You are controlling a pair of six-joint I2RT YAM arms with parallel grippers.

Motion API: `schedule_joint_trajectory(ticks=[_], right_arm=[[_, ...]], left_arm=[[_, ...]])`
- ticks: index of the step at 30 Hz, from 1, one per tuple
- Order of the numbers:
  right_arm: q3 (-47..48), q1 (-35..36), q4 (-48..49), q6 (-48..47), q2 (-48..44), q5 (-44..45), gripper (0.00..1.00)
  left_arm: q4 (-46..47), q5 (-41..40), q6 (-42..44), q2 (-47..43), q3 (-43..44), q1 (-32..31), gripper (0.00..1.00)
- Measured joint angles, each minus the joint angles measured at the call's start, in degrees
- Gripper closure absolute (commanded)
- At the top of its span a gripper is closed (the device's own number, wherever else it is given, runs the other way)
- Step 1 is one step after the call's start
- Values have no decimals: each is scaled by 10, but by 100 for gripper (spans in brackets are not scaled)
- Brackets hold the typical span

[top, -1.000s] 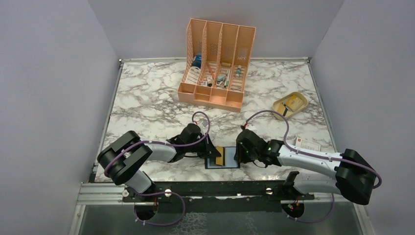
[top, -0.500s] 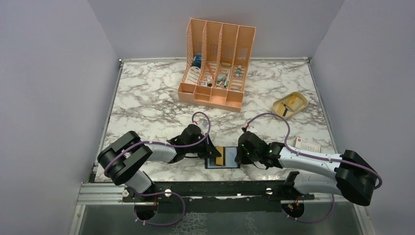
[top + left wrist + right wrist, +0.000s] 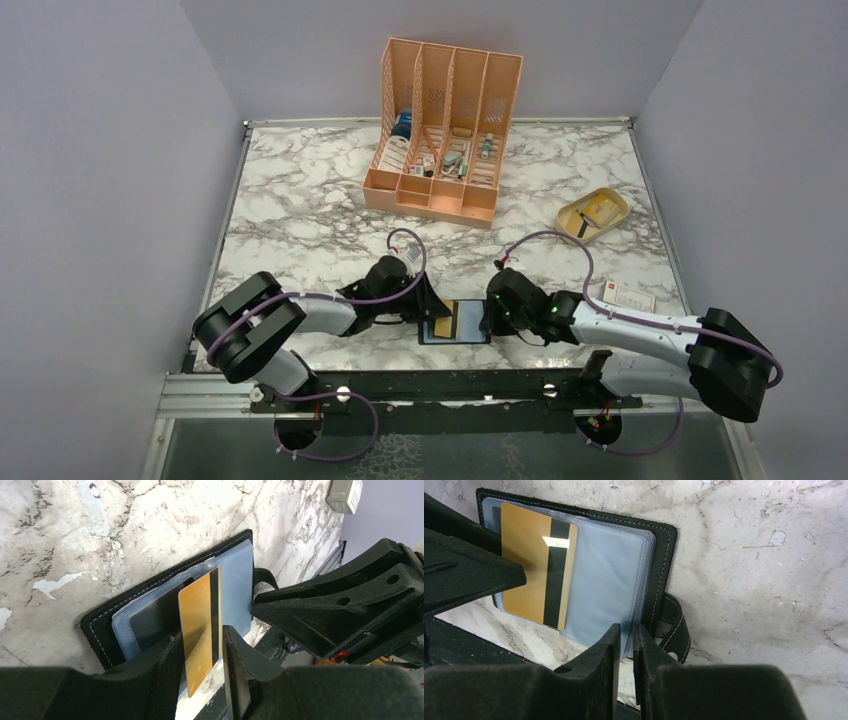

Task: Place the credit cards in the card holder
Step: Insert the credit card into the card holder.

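The black card holder (image 3: 470,335) lies open at the table's near edge, its clear sleeves (image 3: 604,580) facing up. A gold credit card (image 3: 531,565) with a dark stripe lies on the sleeves, its near end overhanging the marble. My left gripper (image 3: 201,634) stands open, one finger on each side of this card (image 3: 197,625). My right gripper (image 3: 626,630) is shut on the right edge of the sleeves, beside the snap tab (image 3: 676,625). In the top view the left gripper (image 3: 432,312) and right gripper (image 3: 487,318) flank the holder. A whitish box (image 3: 628,295) lies far right.
A tall orange slotted organizer (image 3: 445,130) stands at the back centre. A beige oval dish (image 3: 592,213) holding small items sits back right. The table's metal front rail (image 3: 440,385) runs just below the holder. Grey walls close in left, right and behind.
My left jaws have opened off the gold card, which stays on the sleeves. My right jaws have narrowed onto the sleeve edge after sliding slightly right.
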Motion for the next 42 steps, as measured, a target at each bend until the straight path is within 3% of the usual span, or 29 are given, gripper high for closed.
schedule_joint_trajectory(ticks=[10, 22, 42], right_arm=[[-8, 0, -1, 4, -13, 0, 86], [-15, 0, -1, 11, -17, -2, 86], [-31, 0, 4, 26, -35, -4, 83]], left_arm=[[1, -7, 2, -9, -9, 0, 66], [-21, -20, 18, -19, -11, 0, 100], [-11, -61, 5, -19, -12, -18, 100]])
